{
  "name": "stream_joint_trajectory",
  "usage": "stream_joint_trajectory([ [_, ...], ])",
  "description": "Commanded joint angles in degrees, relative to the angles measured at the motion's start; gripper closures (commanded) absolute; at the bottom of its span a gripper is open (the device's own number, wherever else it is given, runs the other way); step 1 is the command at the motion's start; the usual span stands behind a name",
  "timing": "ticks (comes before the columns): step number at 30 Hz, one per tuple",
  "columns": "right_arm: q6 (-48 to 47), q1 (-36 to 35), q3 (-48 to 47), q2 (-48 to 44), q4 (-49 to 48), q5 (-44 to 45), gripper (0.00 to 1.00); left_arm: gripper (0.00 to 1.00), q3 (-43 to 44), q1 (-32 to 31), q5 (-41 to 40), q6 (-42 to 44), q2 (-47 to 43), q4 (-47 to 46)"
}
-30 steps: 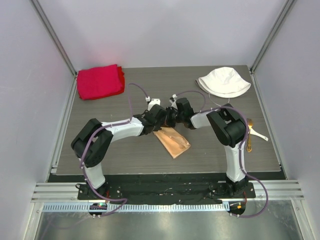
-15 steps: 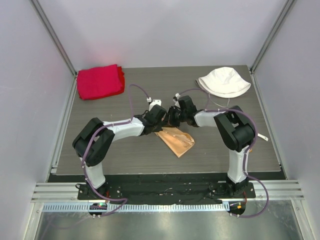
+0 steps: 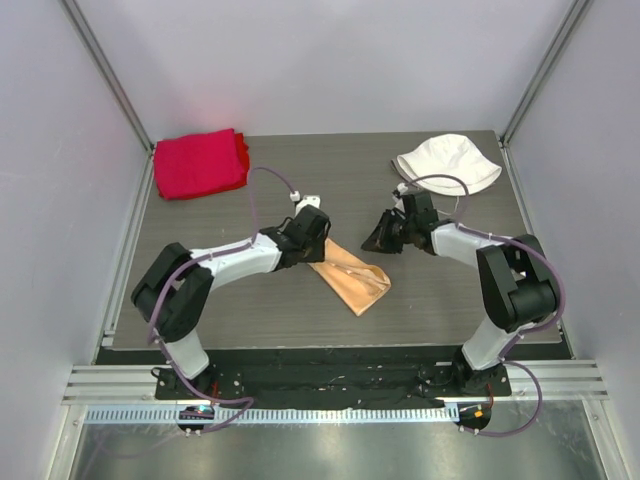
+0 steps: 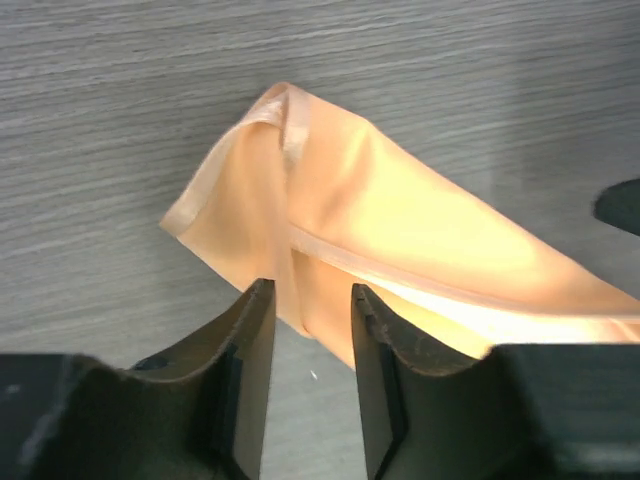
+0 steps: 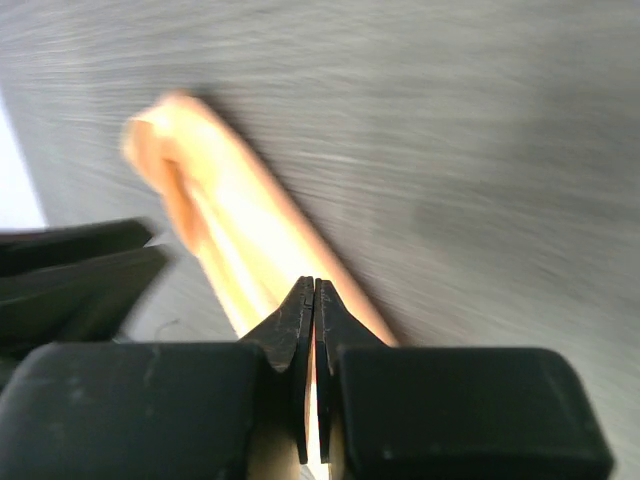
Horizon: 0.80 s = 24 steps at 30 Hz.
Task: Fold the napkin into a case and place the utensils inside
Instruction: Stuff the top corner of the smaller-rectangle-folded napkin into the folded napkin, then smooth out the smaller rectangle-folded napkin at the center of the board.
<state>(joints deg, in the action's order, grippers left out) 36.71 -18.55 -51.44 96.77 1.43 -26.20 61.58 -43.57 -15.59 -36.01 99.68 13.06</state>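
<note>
While the left gripper (image 4: 308, 300) is held low over the dark wood-grain table (image 3: 250, 300), its two fingers are seen spread with a clear gap between them. Nothing is pinched there. Through that gap, in the lower middle of the left wrist view, one edge of the napkin (image 4: 400, 240) is seen; whether the fingertips touch the cloth cannot be told.

The napkin is found folded into a long, narrow, layered shape. In the overhead view it is laid slantwise just below the middle of the frame (image 3: 352, 281), its upper end beside the left gripper.

The right gripper (image 5: 314, 285) is shown with its fingers pressed together and nothing caught between them. In the overhead view it is placed right of centre (image 3: 374, 242), apart from the napkin's upper edge. Its wrist picture is blurred.

A red cloth (image 3: 200, 163) is seen at the upper left of the table, and a white hat (image 3: 447, 162) at the upper right.
</note>
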Motion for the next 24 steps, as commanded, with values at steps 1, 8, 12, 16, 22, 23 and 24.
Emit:
stream_joint_trajectory([
  [1,-5.33,2.37,3.18,-3.61,5.42,1.85,0.94,0.74,1.00,-0.99,5.30,-4.05,-6.51,3.02],
  [8,-6.74,3.25,5.91,-3.70,5.07,2.11,0.94,0.94,-5.76,-7.75,11.55,-11.43,-7.75,-6.10],
  [12,-7.44,3.25,7.14,-2.99,4.11,1.68,0.94,0.96,-7.61,-9.25,10.86,-13.29,-4.85,-9.63],
  [16,-6.83,3.34,9.25,-2.82,2.00,-0.08,0.95,0.97,-9.99,-10.04,9.89,-14.26,-2.22,-12.79],
  [22,-3.76,2.82,12.33,-5.54,-1.17,-4.03,0.98,0.98,-11.22,-10.30,9.09,-15.32,-0.19,-14.82],
  [23,-3.49,2.73,12.50,-6.50,-1.17,-4.30,0.98,0.98,-11.13,-10.31,8.92,-15.41,-0.10,-14.73],
  [24,-3.23,2.38,12.59,-7.20,-1.17,-4.30,0.98,0.98,-11.22,-10.39,8.83,-15.41,-0.01,-14.82],
])
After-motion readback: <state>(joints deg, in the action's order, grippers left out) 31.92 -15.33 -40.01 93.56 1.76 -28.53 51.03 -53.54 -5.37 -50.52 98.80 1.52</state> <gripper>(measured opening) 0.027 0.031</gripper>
